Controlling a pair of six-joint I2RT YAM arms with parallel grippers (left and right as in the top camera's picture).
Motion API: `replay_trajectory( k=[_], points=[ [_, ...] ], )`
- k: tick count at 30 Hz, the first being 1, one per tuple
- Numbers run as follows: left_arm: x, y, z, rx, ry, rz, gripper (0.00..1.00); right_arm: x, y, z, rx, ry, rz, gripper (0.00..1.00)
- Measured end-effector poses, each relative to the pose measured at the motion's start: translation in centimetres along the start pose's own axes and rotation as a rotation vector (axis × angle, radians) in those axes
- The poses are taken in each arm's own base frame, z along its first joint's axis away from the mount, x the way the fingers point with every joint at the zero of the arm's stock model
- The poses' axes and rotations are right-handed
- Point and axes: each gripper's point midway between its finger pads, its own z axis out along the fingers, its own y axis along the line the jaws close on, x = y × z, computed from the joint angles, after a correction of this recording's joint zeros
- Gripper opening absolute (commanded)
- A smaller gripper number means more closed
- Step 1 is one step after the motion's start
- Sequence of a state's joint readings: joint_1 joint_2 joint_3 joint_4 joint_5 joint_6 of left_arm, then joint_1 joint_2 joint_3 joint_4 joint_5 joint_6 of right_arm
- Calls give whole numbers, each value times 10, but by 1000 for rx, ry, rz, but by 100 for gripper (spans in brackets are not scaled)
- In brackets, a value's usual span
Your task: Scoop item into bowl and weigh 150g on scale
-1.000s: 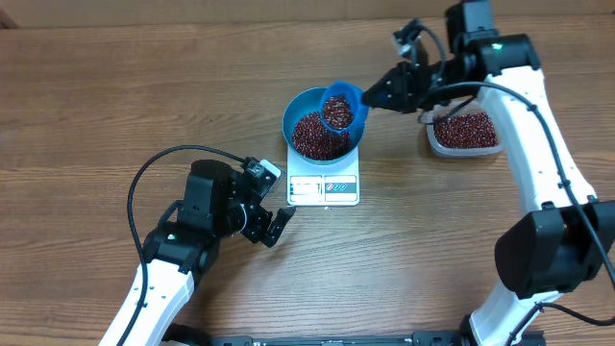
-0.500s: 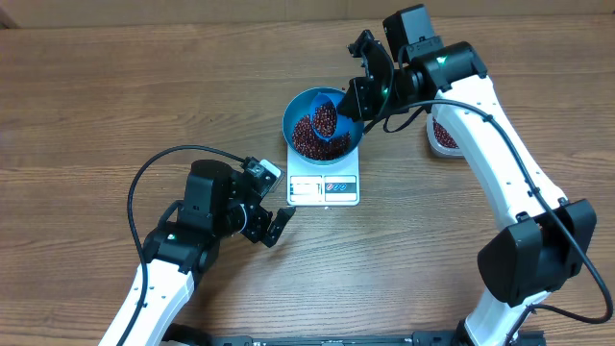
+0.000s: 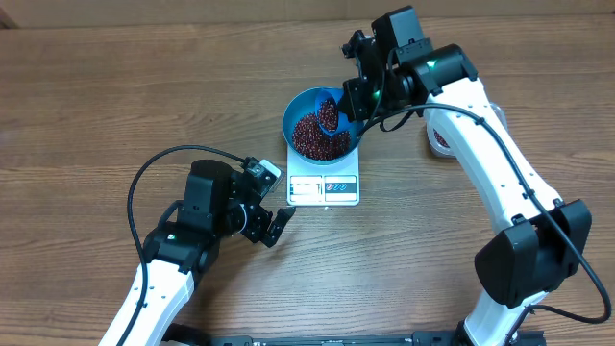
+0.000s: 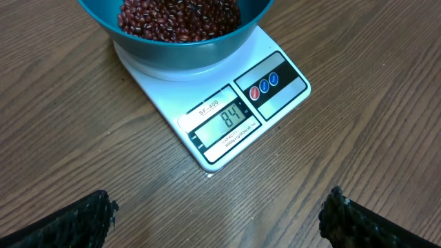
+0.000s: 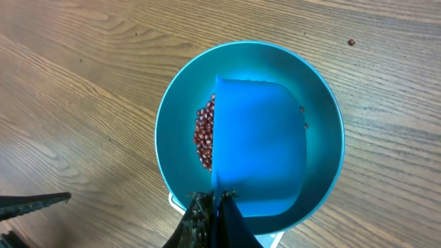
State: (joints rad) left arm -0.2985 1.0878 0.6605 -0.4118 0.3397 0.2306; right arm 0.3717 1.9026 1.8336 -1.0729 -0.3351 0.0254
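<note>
The deep blue bowl (image 3: 289,123) stands on the white scale (image 3: 324,189) and holds a heap of red-brown beans (image 3: 309,137). My right gripper (image 3: 357,96) is shut on the handle of a small blue scoop (image 3: 330,113), which is tipped steeply inside the bowl. From the right wrist, the scoop's back (image 5: 258,145) covers most of the bowl (image 5: 172,138), with beans (image 5: 204,138) showing at its left edge. My left gripper (image 3: 274,226) rests open just front-left of the scale. In the left wrist view the scale (image 4: 275,103) shows 84 on its display.
A clear tub (image 3: 438,142) of beans sits right of the bowl, mostly hidden under my right arm. One stray bean (image 5: 351,43) lies on the wooden table. A black cable (image 3: 154,168) loops left of my left arm.
My right arm swung the loaded scoop from the bowl's right rim to over the bowl and tipped it down inside. The left arm stayed still.
</note>
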Motion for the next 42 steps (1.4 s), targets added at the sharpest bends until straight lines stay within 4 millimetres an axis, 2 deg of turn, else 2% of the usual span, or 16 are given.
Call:
replay_trajectory(
  k=[8, 16, 24, 42],
  points=[
    [0, 0, 0, 0, 0, 0, 99, 4, 9, 8, 92, 7, -80, 4],
    [0, 0, 0, 0, 0, 0, 100, 2, 1, 8, 184, -1, -104, 4],
    [0, 0, 0, 0, 0, 0, 100, 2, 21, 15, 259, -20, -183, 4],
    [0, 0, 0, 0, 0, 0, 100, -1, 16, 14, 295, -28, -208, 4]
  ],
)
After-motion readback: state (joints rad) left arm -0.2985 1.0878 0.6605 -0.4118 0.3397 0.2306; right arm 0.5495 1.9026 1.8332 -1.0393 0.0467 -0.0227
